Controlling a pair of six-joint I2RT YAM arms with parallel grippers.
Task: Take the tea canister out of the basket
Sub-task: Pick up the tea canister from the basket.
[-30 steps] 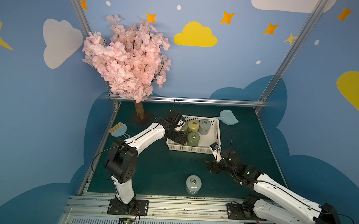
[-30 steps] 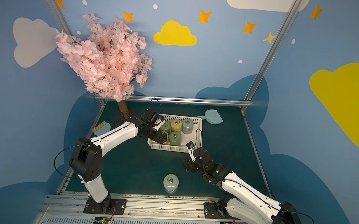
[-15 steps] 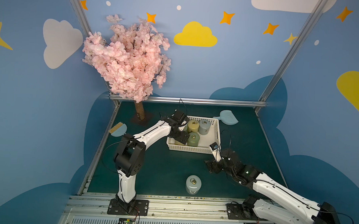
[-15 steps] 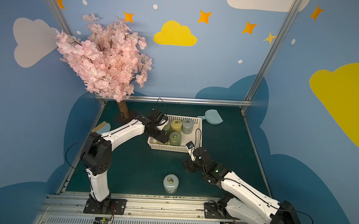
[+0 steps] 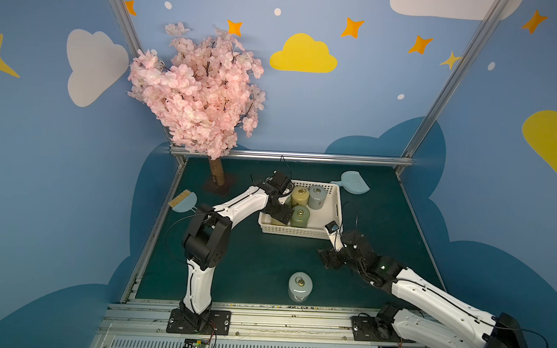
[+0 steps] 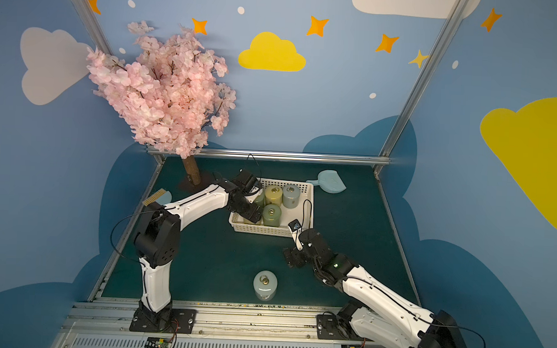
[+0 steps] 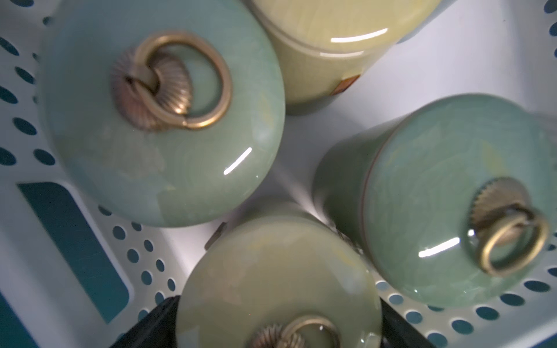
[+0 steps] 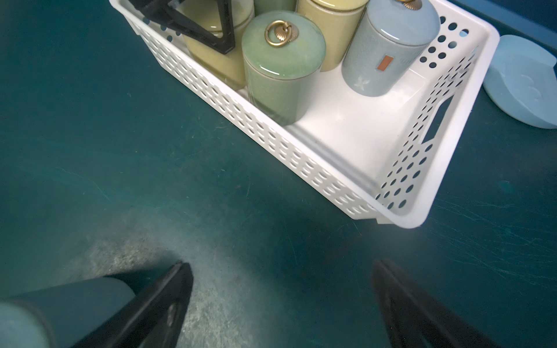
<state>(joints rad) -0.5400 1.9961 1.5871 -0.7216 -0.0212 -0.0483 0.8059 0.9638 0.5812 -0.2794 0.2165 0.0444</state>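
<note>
Tea canister [image 7: 277, 271]: glazed yellow-green cylinder with a domed lid and a brass ring on a shell-shaped boss. It stands upright in the 8 o'clock corner of the basket [image 5: 300, 231], which lies toward 12 o'clock on the mat [image 5: 250, 261].

Left gripper [image 7: 280, 299] straddles the lid, black fingers [image 7: 156, 325] at its rim. Touching or just off, cannot tell.

Ring is cut off at the frame edge and the lid hides the body. In both top views the gripper covers most of it.

Right gripper [image 8: 283, 301] is spread wide over the mat, at 5 o'clock of the basket.

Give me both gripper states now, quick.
Left gripper: jaws astride the yellow-green canister in the basket; whether it grips cannot be told.
Right gripper: open, empty, above the table.
</note>
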